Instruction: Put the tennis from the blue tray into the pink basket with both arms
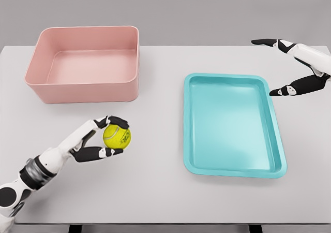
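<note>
Your left hand (pixel 101 140) has its fingers closed around the ball (pixel 117 136), above the table (pixel 155 191) near you. The basket (pixel 85 64) lies straight beyond it, nearer this arm. Farther right, past the tray (pixel 232 124), your right hand (pixel 297 70) hangs spread and empty.

Tennis ball (pixel 117 136) in left hand (pixel 103 138), in front of pink basket (pixel 83 90), left of blue tray (pixel 234 171).

Single head cam, looks down-fwd over table (pixel 155 191), mid-range.

Pink basket (pixel 83 64), turquoise tray (pixel 232 127), yellow-green tennis ball (pixel 117 136) (dark print), grey table (pixel 155 191).
</note>
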`<action>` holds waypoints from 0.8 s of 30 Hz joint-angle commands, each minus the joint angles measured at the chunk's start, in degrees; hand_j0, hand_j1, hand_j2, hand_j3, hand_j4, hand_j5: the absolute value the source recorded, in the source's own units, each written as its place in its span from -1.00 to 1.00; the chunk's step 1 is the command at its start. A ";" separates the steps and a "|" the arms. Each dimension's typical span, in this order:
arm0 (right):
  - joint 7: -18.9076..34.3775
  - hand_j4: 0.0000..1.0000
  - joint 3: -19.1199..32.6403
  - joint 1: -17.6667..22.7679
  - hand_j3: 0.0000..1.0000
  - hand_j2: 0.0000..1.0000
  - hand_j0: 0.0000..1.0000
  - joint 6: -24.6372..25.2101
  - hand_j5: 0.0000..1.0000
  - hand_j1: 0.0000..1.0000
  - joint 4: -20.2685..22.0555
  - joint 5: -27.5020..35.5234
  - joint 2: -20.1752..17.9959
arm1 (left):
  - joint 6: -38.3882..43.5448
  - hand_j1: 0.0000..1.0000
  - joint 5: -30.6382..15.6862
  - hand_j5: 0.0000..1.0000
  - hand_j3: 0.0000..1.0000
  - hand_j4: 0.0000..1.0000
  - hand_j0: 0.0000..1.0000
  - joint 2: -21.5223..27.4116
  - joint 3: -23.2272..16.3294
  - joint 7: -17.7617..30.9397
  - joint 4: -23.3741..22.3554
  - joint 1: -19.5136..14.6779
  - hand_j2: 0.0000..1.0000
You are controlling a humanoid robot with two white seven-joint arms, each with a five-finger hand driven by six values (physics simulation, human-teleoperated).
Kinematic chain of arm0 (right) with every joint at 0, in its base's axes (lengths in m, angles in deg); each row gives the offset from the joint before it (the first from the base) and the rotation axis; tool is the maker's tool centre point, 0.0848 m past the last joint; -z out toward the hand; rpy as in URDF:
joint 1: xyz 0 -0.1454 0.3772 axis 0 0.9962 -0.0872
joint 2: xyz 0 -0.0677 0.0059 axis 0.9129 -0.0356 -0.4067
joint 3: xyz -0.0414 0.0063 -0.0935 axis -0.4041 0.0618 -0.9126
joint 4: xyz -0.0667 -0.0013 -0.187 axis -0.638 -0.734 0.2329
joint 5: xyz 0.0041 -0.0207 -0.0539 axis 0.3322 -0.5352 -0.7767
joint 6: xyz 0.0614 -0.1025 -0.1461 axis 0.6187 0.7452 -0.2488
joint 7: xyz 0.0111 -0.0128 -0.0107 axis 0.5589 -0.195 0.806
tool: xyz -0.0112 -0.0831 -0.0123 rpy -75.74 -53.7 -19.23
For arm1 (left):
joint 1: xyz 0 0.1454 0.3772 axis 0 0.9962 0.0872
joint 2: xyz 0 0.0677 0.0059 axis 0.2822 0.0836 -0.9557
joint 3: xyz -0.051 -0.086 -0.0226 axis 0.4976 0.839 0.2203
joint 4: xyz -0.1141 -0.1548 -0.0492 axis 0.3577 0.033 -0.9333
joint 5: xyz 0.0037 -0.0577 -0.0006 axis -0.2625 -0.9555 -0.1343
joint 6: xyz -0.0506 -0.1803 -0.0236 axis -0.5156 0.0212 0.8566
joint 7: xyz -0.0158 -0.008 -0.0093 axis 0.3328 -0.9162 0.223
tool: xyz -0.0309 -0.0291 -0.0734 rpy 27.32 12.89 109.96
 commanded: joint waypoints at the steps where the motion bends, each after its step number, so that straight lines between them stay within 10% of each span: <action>1: -0.03 1.00 0.01 0.00 1.00 1.00 1.00 0.12 1.00 1.00 0.09 0.42 -0.07 | 0.05 0.20 -0.48 0.20 0.20 0.20 0.20 0.37 1.24 0.07 1.80 0.00 0.20; 24: -0.03 1.00 0.01 -0.09 1.00 1.00 1.00 0.20 1.00 1.00 0.01 0.42 -0.07 | 0.22 0.17 -2.33 0.17 0.17 0.17 0.17 -0.25 4.58 0.16 4.44 -5.89 0.17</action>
